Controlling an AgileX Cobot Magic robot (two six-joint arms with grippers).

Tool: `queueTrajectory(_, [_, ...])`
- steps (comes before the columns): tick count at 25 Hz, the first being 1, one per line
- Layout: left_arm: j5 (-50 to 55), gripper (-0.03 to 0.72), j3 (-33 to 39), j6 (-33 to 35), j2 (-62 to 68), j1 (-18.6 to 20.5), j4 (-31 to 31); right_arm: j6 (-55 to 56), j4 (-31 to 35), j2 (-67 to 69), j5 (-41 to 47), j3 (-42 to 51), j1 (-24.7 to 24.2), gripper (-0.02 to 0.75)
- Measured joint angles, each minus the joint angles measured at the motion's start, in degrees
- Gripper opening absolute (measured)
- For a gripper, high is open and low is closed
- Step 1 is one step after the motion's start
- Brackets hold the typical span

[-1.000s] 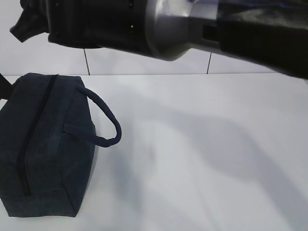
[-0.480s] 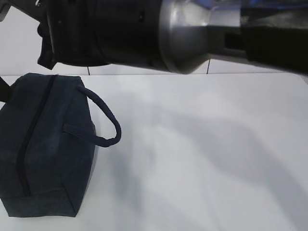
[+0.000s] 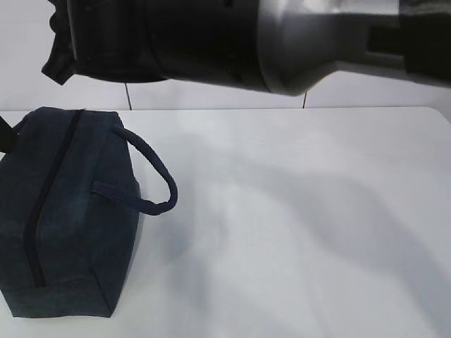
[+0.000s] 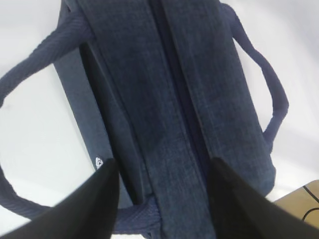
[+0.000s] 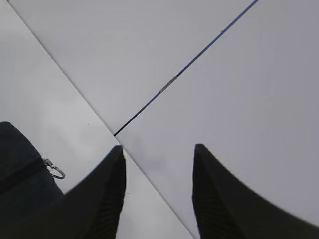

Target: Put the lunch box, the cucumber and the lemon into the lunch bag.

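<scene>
Lunch bag (image 3: 67,211) zipped; ring pull (image 5: 56,172) near right claw (image 5: 158,199), jaws apart, empty. Left claw (image 4: 162,199) apart over zip w/ nothing held. Pinch ring squarely, pull along seam

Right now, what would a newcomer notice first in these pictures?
In the exterior view, a big black and silver robot arm fills the top. Below it, the navy lunch bag lies zipped at the left of the white table. The left end effector hangs open over its zipper.
</scene>
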Motion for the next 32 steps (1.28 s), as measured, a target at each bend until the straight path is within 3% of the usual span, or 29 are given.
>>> queueTrajectory(32, [1.3,0.410,0.0,-0.1,0.0,0.0,0.2,30.9,0.1,-3.4,-4.8,0.0,0.0,0.319])
